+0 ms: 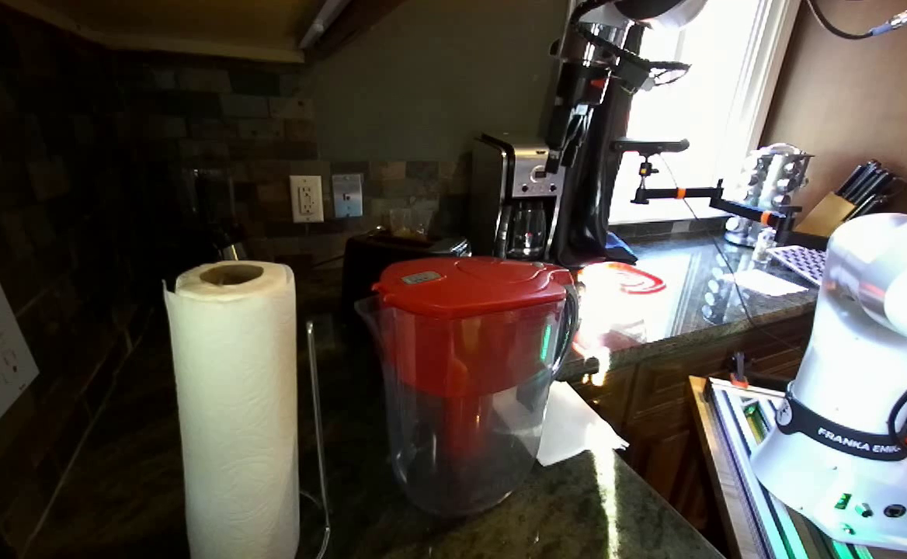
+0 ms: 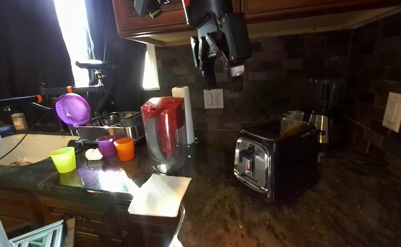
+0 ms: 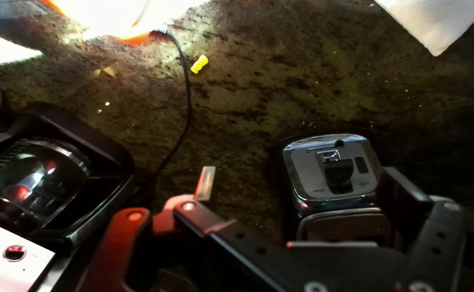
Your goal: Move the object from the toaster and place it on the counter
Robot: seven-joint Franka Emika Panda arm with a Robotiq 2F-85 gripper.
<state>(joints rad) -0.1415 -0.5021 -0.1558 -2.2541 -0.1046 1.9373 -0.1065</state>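
Note:
The toaster (image 2: pixel 252 164) is a black and silver box on the dark speckled counter (image 2: pixel 217 216). Its silver lever panel (image 3: pixel 306 170) shows in the wrist view. A clear plastic bag with brownish contents (image 2: pixel 291 124) sticks up from the toaster's top. It also shows in an exterior view (image 1: pixel 409 223), where the pitcher partly hides the toaster (image 1: pixel 391 252). The bag is out of sight in the wrist view. My gripper (image 2: pixel 222 80) is open and empty, well above the counter and to the pitcher side of the toaster. Its fingers (image 3: pixel 306 184) are spread apart in the wrist view.
A red-lidded pitcher (image 2: pixel 166 130) and a paper towel roll (image 1: pixel 236 411) stand near the toaster. A coffee maker (image 1: pixel 527 175) and a blender (image 2: pixel 322 109) stand close by. A napkin (image 2: pixel 161 195) and cups (image 2: pixel 124 149) lie toward the sink. A cabinet (image 2: pixel 289 13) hangs above.

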